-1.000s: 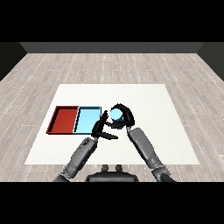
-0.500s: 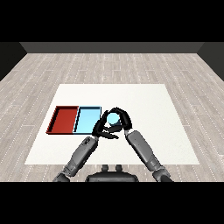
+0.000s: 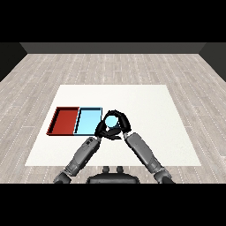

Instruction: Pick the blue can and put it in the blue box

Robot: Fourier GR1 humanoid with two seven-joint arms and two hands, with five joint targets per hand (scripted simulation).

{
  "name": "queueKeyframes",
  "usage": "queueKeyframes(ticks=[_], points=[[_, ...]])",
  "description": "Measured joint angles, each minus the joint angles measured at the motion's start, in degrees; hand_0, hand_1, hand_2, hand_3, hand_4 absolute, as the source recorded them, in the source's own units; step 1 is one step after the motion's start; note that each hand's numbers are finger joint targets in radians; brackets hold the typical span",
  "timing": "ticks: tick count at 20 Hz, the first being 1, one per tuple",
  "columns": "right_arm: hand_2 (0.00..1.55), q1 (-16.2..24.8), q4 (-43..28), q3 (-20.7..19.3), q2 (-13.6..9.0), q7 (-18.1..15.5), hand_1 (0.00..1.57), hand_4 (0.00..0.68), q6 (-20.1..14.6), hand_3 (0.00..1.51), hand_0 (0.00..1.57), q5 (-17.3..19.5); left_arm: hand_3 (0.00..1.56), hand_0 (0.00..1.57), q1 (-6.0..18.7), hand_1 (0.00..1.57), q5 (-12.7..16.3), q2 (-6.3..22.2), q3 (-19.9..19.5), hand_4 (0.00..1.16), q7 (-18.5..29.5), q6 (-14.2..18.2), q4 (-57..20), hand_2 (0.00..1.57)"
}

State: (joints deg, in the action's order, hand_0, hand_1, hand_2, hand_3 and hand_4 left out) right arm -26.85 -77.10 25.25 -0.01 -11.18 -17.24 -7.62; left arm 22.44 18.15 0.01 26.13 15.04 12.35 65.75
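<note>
Blue can (image 3: 112, 120) sits inside the curl of the right hand (image 3: 122, 123), just beside the light blue tray's (image 3: 88, 122) right edge and not over its floor. The can's pale, round top shows, ringed by black fingers; its side is mostly hidden. The left hand (image 3: 103, 129) lies close against the can's left, at the tray's near right corner; whether its fingers are curled cannot be told, since the two hands overlap. The red tray (image 3: 65, 120) touches the blue one on the left, the pair lying toward the left edge of the white table (image 3: 145, 101). Bare tabletop runs wide to the right edge and up to the far edge; between trays and left edge little room remains. Both forearms cross the near edge.
</note>
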Motion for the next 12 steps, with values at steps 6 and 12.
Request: queueKeyframes(ticks=[6,12], points=[[1.47,0.0,0.5,2.1,-0.2,-1.4,1.50,0.533,-0.7,1.41,1.50,-1.6,0.00,0.00,1.9,0.00,0.1,0.2,2.2,0.17,-1.2,4.1,-0.1,0.00],[1.46,-0.8,0.8,3.4,-1.0,-1.6,1.49,0.570,-1.5,1.41,1.49,-2.8,0.00,0.00,4.3,0.00,-0.7,1.2,3.9,0.00,-2.5,8.2,-3.2,0.00]])
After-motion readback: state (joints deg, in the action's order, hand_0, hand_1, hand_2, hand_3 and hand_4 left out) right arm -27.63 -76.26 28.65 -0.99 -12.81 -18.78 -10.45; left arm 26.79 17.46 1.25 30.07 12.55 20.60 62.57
